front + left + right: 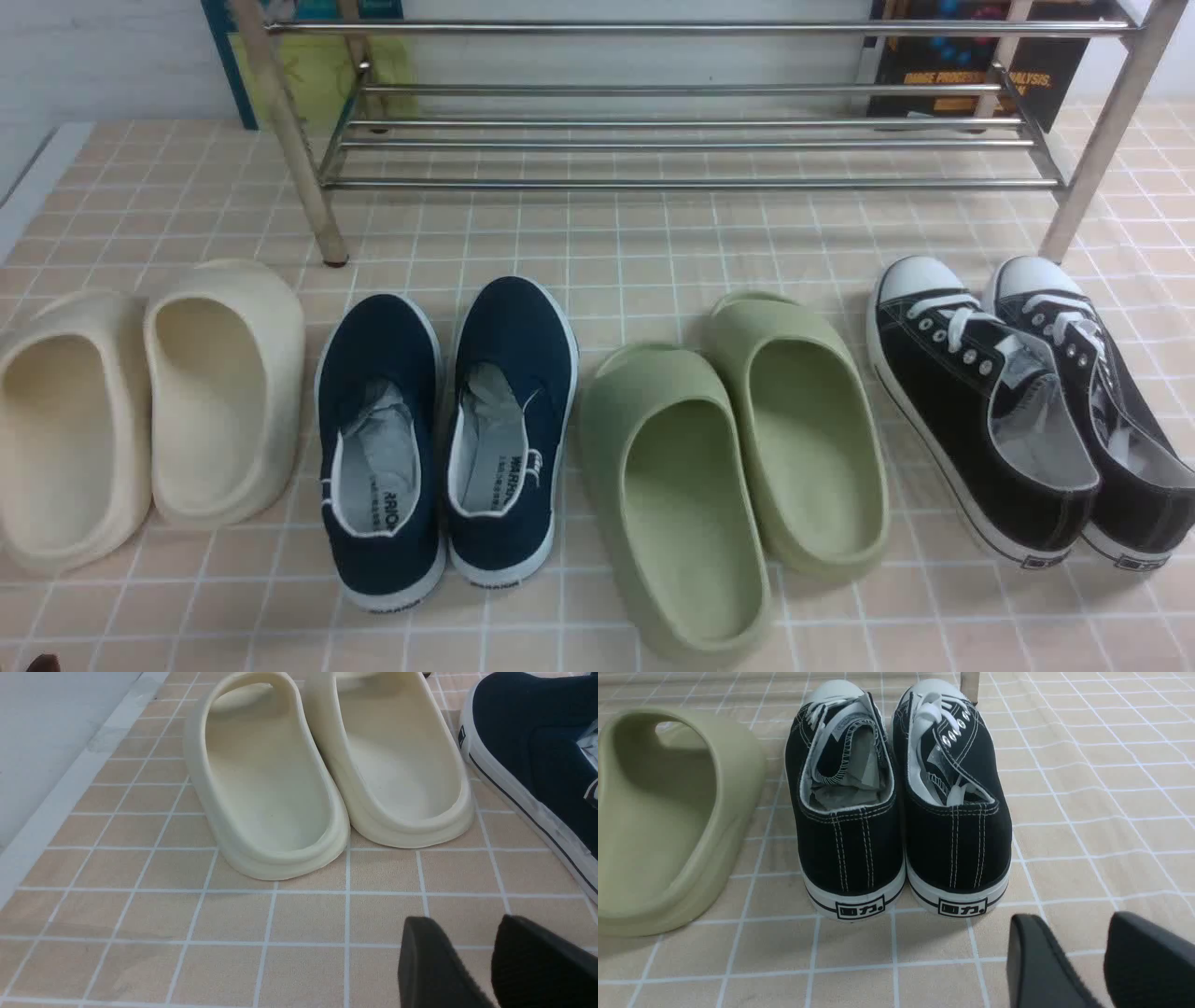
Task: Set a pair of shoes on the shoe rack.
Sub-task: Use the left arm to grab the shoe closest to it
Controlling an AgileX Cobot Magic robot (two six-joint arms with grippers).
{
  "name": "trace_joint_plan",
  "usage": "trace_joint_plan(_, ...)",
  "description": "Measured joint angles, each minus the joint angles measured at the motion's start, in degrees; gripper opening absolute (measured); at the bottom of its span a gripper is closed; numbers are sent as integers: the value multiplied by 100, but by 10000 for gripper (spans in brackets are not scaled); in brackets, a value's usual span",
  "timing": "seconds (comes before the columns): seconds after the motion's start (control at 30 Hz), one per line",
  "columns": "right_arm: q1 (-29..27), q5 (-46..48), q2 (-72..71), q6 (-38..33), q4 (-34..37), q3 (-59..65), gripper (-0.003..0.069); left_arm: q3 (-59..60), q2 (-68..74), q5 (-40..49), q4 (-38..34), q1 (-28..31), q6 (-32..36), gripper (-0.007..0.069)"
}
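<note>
Two navy shoes [509, 350], white-soled, grey-stuffed, side by side; left tool [462, 933], right tool [1066, 928] both apart.

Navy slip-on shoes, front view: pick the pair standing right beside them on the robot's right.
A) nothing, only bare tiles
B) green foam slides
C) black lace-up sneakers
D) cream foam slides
B: in the front view the navy slip-on shoes have the green foam slides next on that side; the cream foam slides sit on the other side.
</note>
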Motion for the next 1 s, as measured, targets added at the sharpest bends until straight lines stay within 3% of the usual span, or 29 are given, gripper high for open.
trace_joint_plan(1.0, 0, 0, 0, 0, -2, 0, 237, 0, 0, -5, 63, 0, 0, 239)
